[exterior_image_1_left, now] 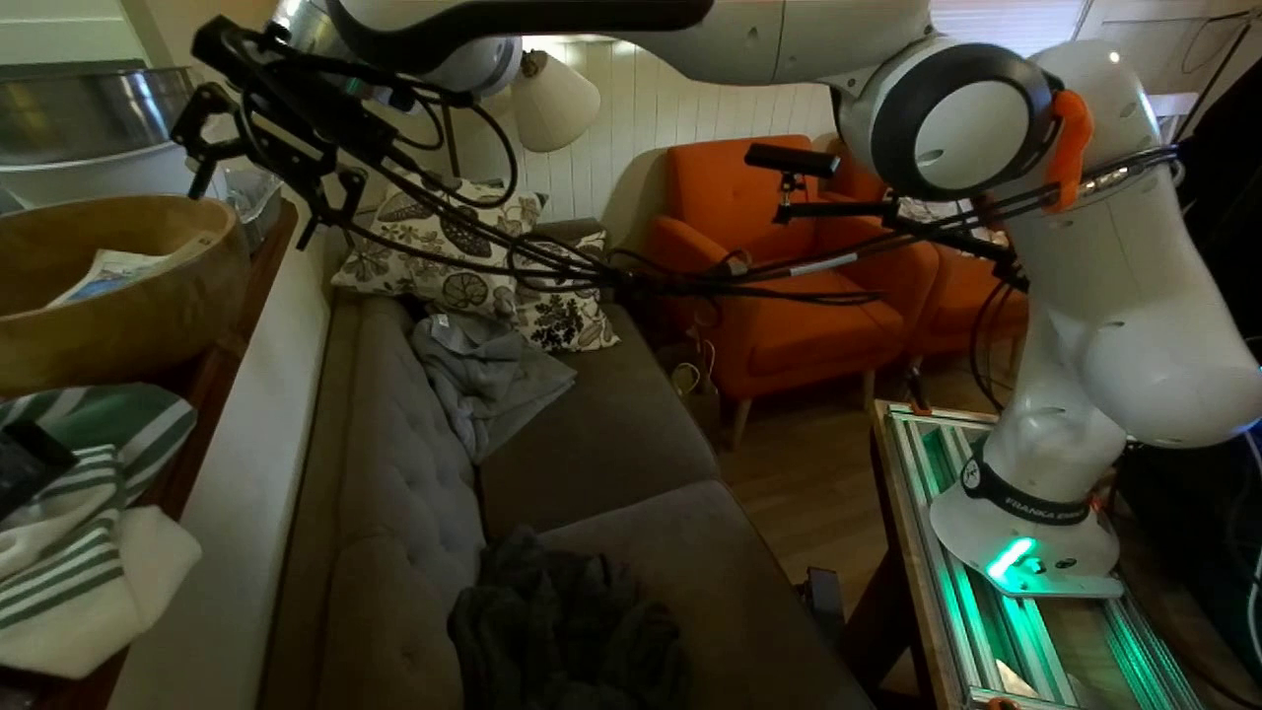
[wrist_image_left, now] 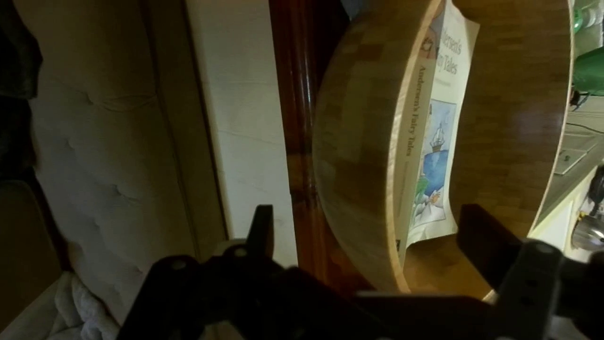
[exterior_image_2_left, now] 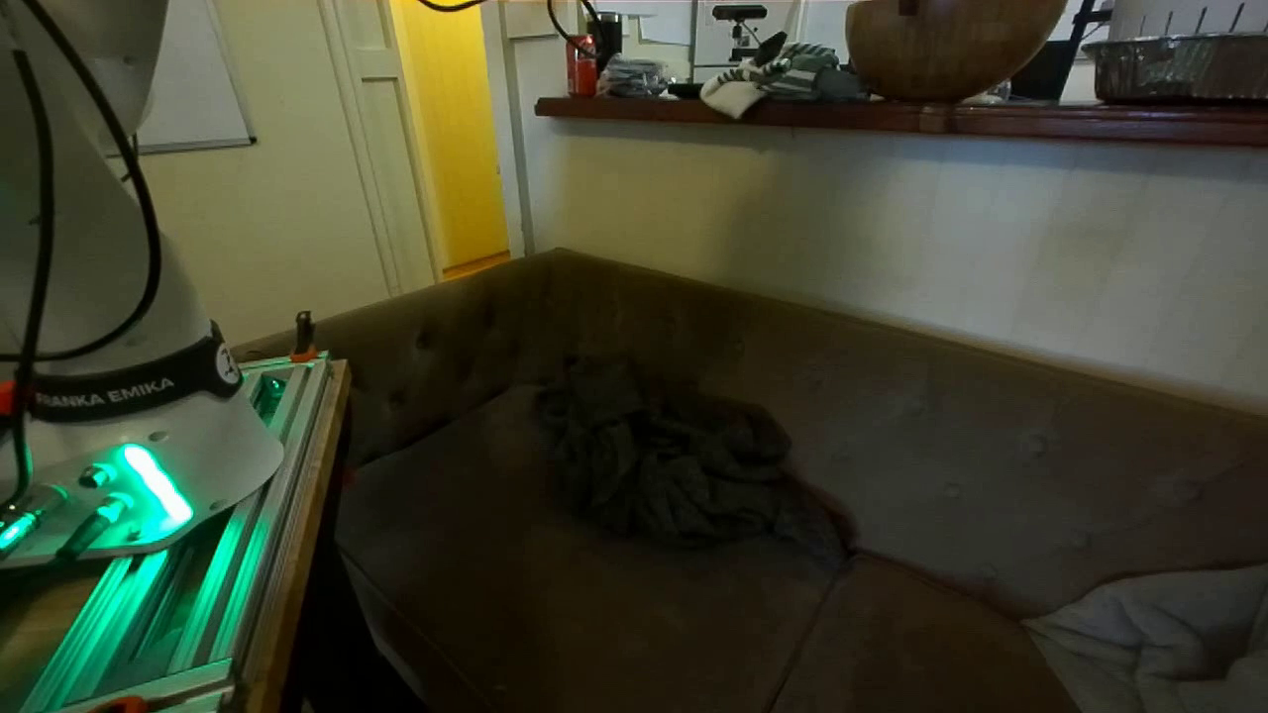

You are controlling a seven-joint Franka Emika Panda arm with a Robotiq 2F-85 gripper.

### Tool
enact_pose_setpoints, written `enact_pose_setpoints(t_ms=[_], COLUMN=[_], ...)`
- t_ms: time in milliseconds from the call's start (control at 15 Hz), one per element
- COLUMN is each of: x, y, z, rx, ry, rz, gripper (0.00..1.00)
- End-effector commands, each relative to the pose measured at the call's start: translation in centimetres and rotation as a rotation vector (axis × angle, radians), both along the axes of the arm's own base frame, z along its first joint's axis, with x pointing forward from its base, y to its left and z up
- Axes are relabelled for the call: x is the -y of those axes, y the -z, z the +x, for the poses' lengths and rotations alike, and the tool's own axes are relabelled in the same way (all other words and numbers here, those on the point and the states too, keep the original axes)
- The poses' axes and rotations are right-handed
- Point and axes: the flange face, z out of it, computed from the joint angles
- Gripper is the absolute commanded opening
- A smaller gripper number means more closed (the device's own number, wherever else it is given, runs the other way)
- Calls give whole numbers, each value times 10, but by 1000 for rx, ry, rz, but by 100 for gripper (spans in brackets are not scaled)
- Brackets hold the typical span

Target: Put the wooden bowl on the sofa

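One bowl (exterior_image_1_left: 128, 335), wooden, upright on the ledge (exterior_image_2_left: 1070, 121), a book (wrist_image_left: 436, 141) inside. One gripper (wrist_image_left: 365, 211), mine, above the ledge, fingers spread, nothing held, the bowl's wall between them in the wrist view, though whether they reach below its rim I cannot tell. Done, as I judge it: little beyond the approach; outstanding: grip, lift off the ledge, lower to the sofa (exterior_image_1_left: 621, 424) below the ledge, release.
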Motion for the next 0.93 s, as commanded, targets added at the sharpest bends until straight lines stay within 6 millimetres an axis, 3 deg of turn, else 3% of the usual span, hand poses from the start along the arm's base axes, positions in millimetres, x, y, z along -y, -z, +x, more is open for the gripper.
enact_pose_setpoints(t_ms=[0,67,133,200,600,867], x=[-10,-13,-15,-16,-16,-19], y=[1,3,7,9,11,-12], z=[14,15,17,17,19,10], rx=[15,10,0,-8,-37,-35], ry=[-8,-12,-15,-16,-9,-6], rz=[43,38,32,32,30,21], gripper=[100,100,75,73,31,3])
